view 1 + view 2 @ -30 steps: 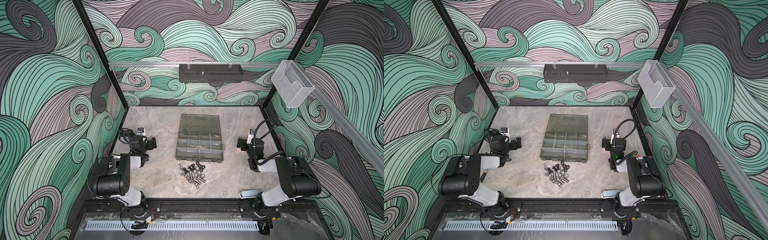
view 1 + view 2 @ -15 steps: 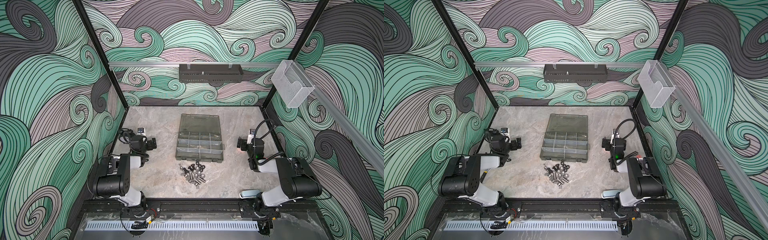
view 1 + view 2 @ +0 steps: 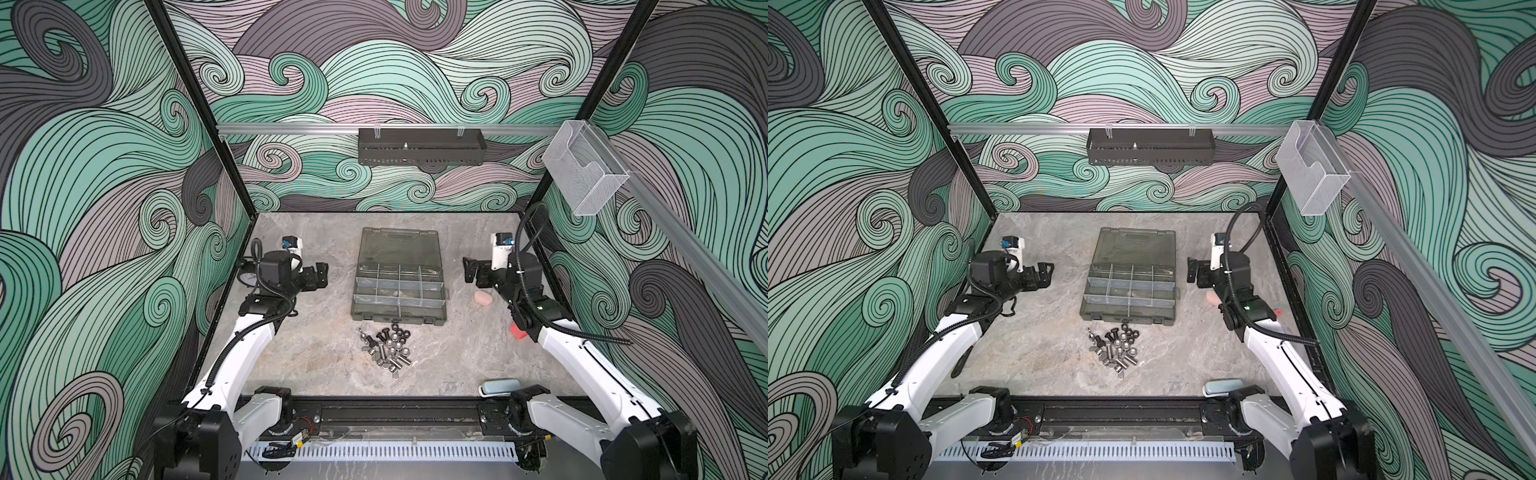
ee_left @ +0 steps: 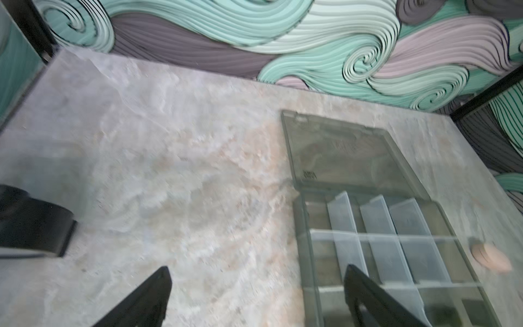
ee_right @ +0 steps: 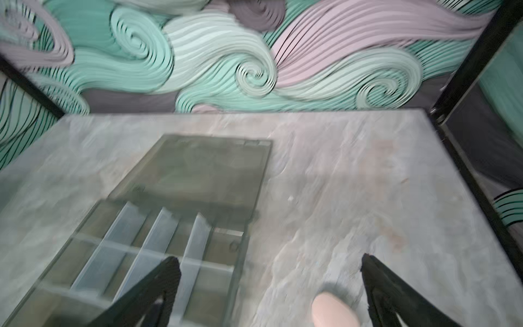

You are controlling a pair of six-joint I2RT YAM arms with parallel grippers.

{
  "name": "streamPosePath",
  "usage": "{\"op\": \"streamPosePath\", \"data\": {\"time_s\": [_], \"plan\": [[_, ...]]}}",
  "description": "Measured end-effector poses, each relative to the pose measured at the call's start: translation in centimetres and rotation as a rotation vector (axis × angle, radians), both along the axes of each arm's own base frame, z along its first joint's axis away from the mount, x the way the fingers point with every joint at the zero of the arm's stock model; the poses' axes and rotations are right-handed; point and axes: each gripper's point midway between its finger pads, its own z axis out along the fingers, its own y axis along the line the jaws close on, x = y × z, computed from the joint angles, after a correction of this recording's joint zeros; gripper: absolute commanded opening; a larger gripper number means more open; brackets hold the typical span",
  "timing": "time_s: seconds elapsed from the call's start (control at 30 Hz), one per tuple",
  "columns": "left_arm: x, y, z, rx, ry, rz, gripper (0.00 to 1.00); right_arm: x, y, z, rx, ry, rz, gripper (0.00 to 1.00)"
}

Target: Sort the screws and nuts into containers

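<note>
The screws and nuts lie mixed, silver and black, in one loose pile [image 3: 386, 349] [image 3: 1116, 351] on the marble floor just in front of the organizer case. The smoky case lies open, its lid [image 3: 400, 245] flat behind. Its containers [image 3: 399, 284] [image 3: 1130, 286] [image 4: 396, 254] [image 5: 127, 254], split by translucent dividers, look empty. My left gripper [image 3: 322, 274] [image 3: 1046, 272] [image 4: 257, 270] hovers open, left of the case. My right gripper [image 3: 467, 270] [image 3: 1191, 270] [image 5: 270, 258] hovers open on the case's right. Neither holds anything.
A pink oval object [image 3: 483, 298] [image 5: 334, 311] lies under the right gripper, a small red thing [image 3: 517, 332] near the right wall. A black round gauge [image 3: 249, 276] sits by the left wall. A pale blue flat object [image 3: 498, 386] lies at the front right edge.
Both arms have risen from their folded pose, and the grippers have shifted slightly toward the far wall. The wrist views are motion-blurred. Both grippers stay open.
</note>
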Motion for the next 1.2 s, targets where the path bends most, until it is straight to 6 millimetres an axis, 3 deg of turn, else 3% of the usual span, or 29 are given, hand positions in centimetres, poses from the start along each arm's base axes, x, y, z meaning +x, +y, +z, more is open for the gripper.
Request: {"op": "streamPosePath", "data": {"time_s": [0.1, 0.17, 0.27, 0.6, 0.97, 1.2], "plan": [[-2.7, -2.4, -2.1, -0.017, 0.101, -0.061, 0.93, -2.5, 2.5, -2.3, -0.008, 0.104, 0.099, 0.99], [-4.6, -3.6, -3.7, -0.034, 0.171, -0.088, 0.86, -3.9, 3.5, -3.3, -0.014, 0.147, 0.141, 0.99], [-6.9, -4.9, -5.8, -0.057, 0.274, -0.113, 0.84, -5.3, 4.6, -4.3, -0.007, 0.192, 0.179, 0.99], [-11.5, -8.3, -9.3, -0.150, 0.515, -0.177, 0.73, -6.4, 7.2, -6.3, 0.027, 0.274, 0.266, 0.99], [-12.7, -9.5, -13.5, -0.180, 0.745, -0.135, 0.59, -6.3, 8.7, -6.0, 0.063, 0.228, 0.304, 0.99], [-11.7, -10.8, -13.7, -0.182, 0.772, -0.146, 0.56, -6.2, 9.1, -5.9, 0.074, 0.217, 0.316, 0.99]]}}
